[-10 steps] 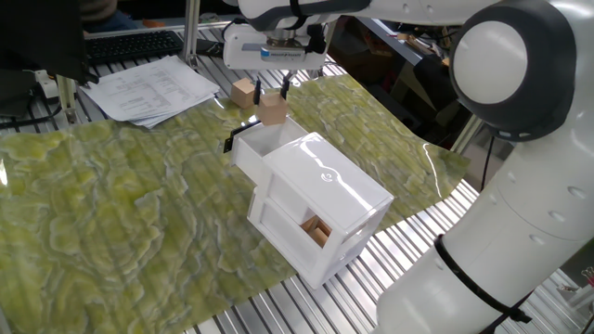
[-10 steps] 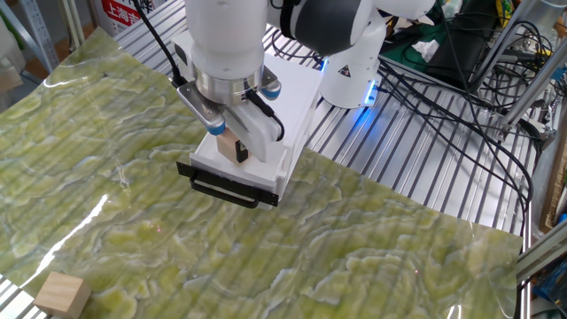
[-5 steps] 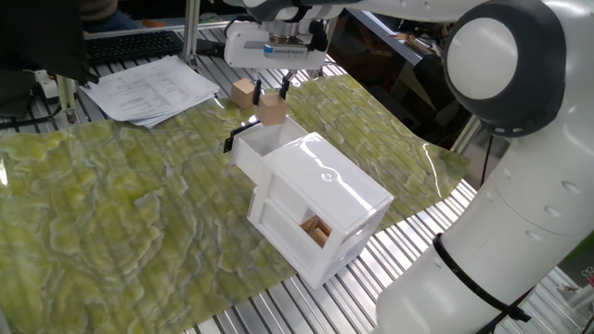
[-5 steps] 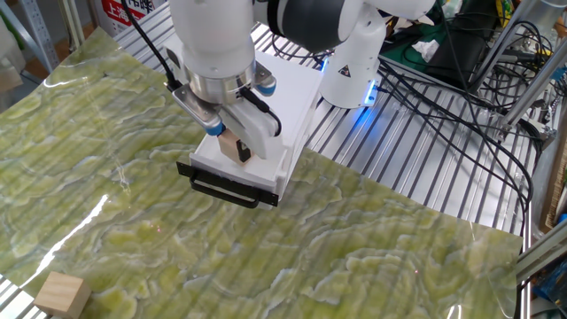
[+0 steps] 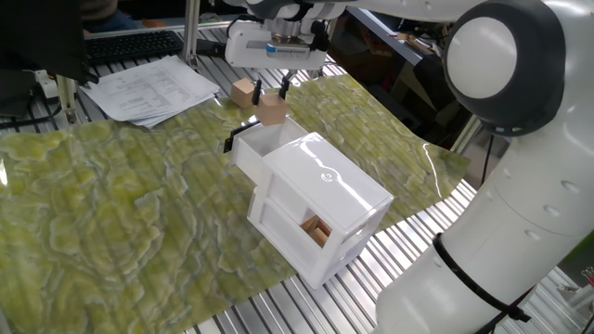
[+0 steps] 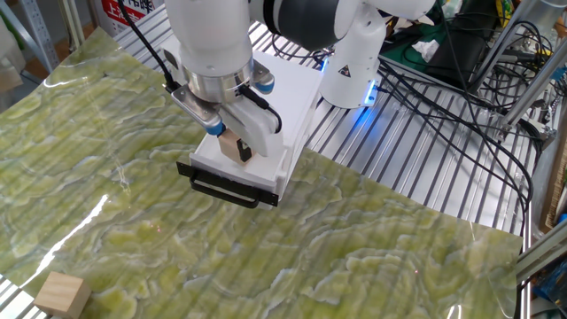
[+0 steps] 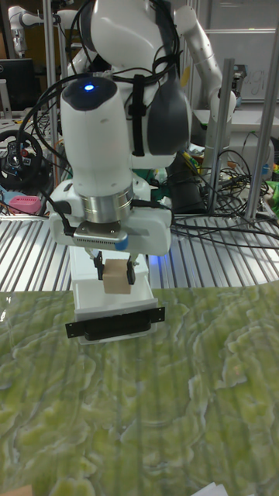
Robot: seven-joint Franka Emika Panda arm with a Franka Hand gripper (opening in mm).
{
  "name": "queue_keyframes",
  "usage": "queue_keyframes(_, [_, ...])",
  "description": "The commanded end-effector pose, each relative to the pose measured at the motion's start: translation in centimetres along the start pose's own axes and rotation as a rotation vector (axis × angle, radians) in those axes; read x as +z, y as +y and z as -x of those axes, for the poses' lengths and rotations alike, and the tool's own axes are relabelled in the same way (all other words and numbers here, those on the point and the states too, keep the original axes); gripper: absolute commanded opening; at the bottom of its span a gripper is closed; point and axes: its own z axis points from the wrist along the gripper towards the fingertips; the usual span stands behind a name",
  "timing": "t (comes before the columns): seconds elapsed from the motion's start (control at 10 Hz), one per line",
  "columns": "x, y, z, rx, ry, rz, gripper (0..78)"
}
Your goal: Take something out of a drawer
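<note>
We have the gripper [image 7: 115, 273] clenched on the small wooden cube [image 7: 116, 276], one finger on each side of it, and the cube hangs clear above the open upper drawer [image 7: 115, 308] of the white box [image 5: 320, 199]. In the tall fixed view the cube sits just above the drawer's cavity, with the black handle [image 7: 115, 322] at about 6 o'clock from it. In the other fixed view the same cube [image 6: 233, 146] shows between the fingers, over the drawer's front half.

We judge the lift to be the step in hand: the grasp is made and the cube is out of the drawer's walls, but nothing has been set down yet. Next we would carry it sideways past the drawer rim and lower it onto the green mat [image 6: 133, 204], keeping it high enough to clear the handle.

A second pale block [image 5: 245, 92] rests at 10 o'clock from the held cube in one fixed view, and a darker block [image 5: 316, 229] lies in the lower drawer.
</note>
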Motion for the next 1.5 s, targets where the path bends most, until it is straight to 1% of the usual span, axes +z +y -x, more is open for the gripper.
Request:
queue_keyframes(0.1, [0.1,-0.2,1.5,-0.003,-0.002,0.011,1.2])
queue_keyframes(0.2, [0.2,-0.3,2.0,-0.007,-0.004,0.012,1.2])
queue_keyframes(0.3, [0.4,-0.4,3.0,-0.011,-0.005,0.012,1.2])
queue_keyframes(0.4, [0.5,-0.3,3.2,-0.011,-0.005,0.012,1.2])
queue_keyframes(0.5, [0.6,-0.1,4.1,-0.010,-0.005,0.011,1.2])
queue_keyframes(0.6, [0.8,0.3,4.5,-0.001,-0.011,0.005,1.2])
queue_keyframes(0.9, [1.1,1.1,5.2,0.013,-0.015,0.007,1.2])
queue_keyframes(1.1, [1.3,2.0,6.1,0.041,-0.023,0.009,1.2])
queue_keyframes(1.3, [1.7,3.1,7.1,0.055,-0.029,0.001,1.2])
queue_keyframes(1.5, [2.0,3.6,7.5,0.056,-0.031,0.002,1.2])
